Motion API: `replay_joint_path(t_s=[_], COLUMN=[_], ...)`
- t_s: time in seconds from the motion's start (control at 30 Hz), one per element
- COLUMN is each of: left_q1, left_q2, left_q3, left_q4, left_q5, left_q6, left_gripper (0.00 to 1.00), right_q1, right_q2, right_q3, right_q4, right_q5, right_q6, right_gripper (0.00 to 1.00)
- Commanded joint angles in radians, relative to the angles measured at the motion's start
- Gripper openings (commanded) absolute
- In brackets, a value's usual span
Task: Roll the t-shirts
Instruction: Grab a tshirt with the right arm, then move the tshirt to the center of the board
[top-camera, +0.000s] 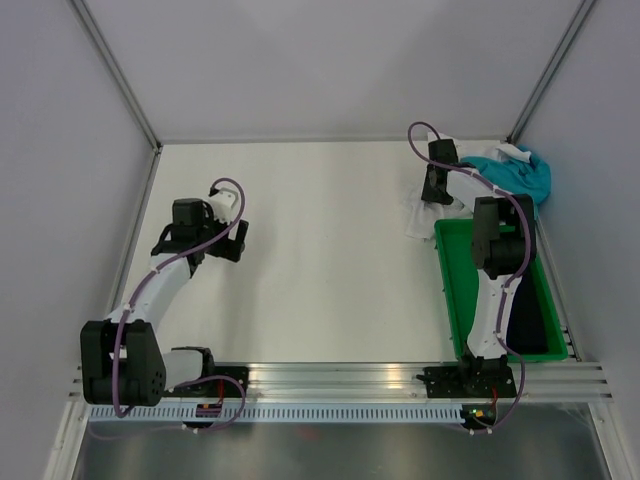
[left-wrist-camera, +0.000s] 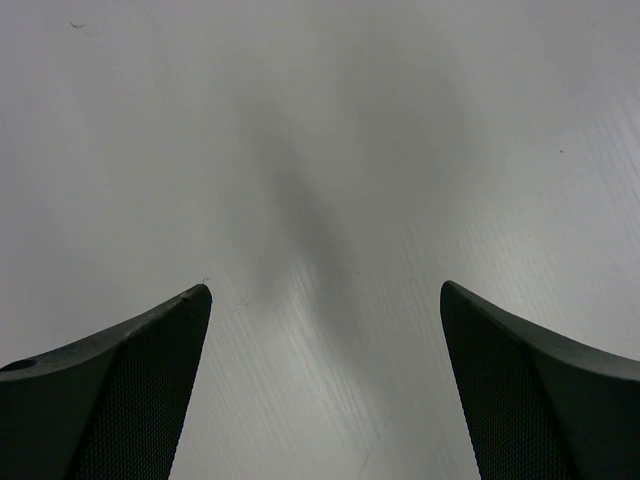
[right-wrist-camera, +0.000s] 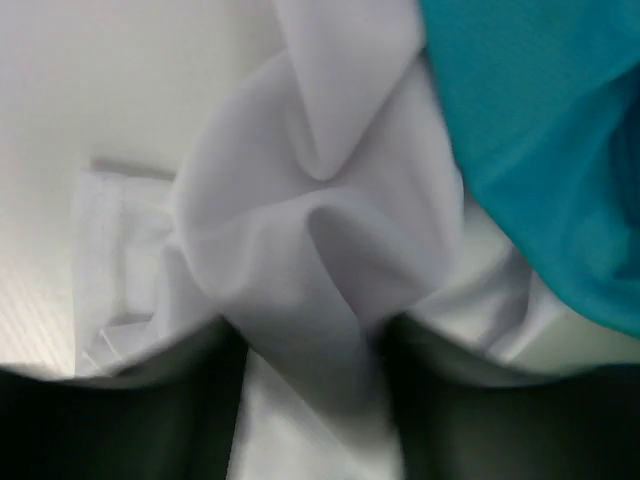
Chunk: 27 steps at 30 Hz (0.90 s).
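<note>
The white t-shirt (top-camera: 420, 212) lies crumpled at the table's far right, with the teal-blue t-shirt (top-camera: 520, 175) bunched just to its right. My right gripper (top-camera: 432, 190) is down on the white one. In the right wrist view a raised fold of the white t-shirt (right-wrist-camera: 320, 250) fills the gap between the fingers of the right gripper (right-wrist-camera: 310, 350), and both fingers are closing on it. The teal t-shirt (right-wrist-camera: 540, 150) sits at the upper right, overlapping the white cloth. My left gripper (top-camera: 237, 240) hovers over bare table at the left. In its wrist view the left gripper (left-wrist-camera: 325, 300) is open with nothing in it.
A green plastic bin (top-camera: 450, 290) stands along the right side, just in front of the shirts, and the right arm reaches over it. Grey walls and metal posts close in the table at the back and sides.
</note>
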Motion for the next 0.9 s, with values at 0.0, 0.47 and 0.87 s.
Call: replay_joint_path(t_s=[0.0, 0.47, 0.87], left_q1=[0.000, 0.002, 0.008], left_q2=[-0.047, -0.155, -0.233], left_q3=[0.018, 0.064, 0.169], left_q4=[-0.076, -0.141, -0.182], left_q5=[0.026, 0.029, -0.023], left_q6=[0.028, 0.055, -0.021], left_gripper=[1.00, 1.00, 1.00], right_q1=[0.006, 0.019, 0.229], right_q2=[0.011, -0.516, -0.641], right_q3=[0.030, 0.100, 0.209], right_q4=[-0.015, 0.496, 0.671], right_q5=[-0.122, -0.530, -0.885], right_q6=[0.005, 0.126, 0.324], right_gripper=[0.38, 0.00, 0.00])
